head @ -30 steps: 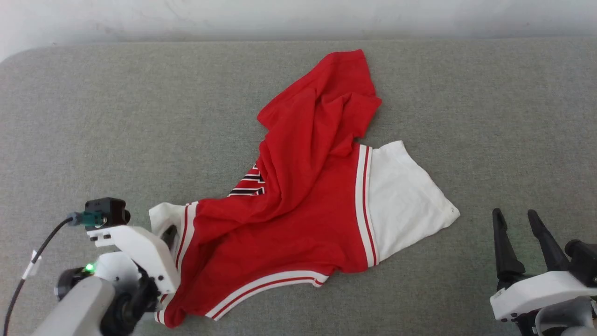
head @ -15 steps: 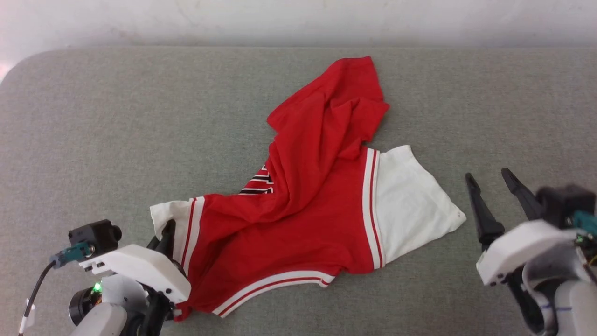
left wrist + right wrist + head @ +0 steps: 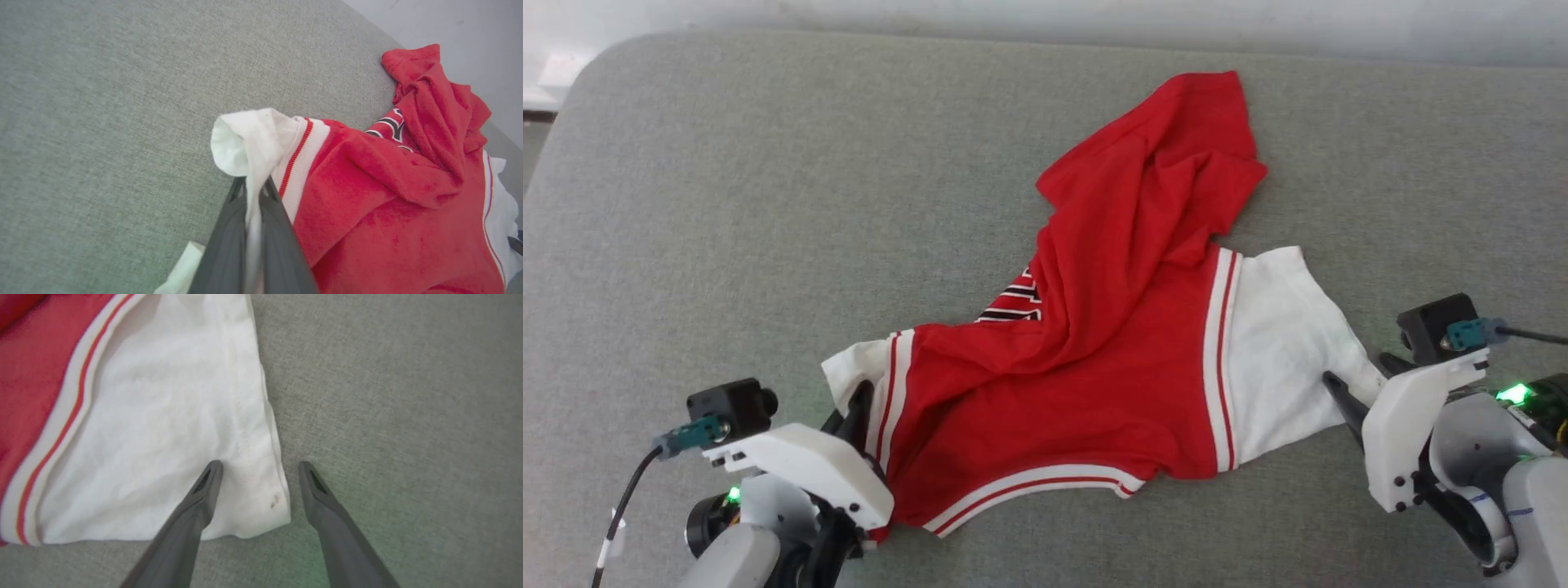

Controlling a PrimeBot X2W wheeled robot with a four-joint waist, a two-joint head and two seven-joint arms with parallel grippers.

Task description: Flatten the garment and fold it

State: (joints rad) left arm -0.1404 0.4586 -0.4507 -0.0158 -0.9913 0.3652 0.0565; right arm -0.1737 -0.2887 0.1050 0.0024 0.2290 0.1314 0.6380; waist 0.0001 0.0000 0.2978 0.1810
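To me the garment point(image 3: 1094, 384) reads as soft matt cloth, faintly fuzzy where red beside my left hand point(image 3: 253, 185), while the white sleeve point(image 3: 163, 416) at my right hand point(image 3: 260, 464) looks smoother. The worktop point(image 3: 768, 204) wears coarse grey weave. The fingers point(image 3: 186, 522) look like matt dark plastic.

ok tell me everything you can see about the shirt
The shirt is bright red soft fabric with white short sleeves, red-and-white striped trim and a glimpse of black-and-white lettering. It lies crumpled on the grey cloth surface, its body bunched and folded over itself. The left gripper is shut on one sleeve; the right gripper is open, straddling the corner of the other sleeve.
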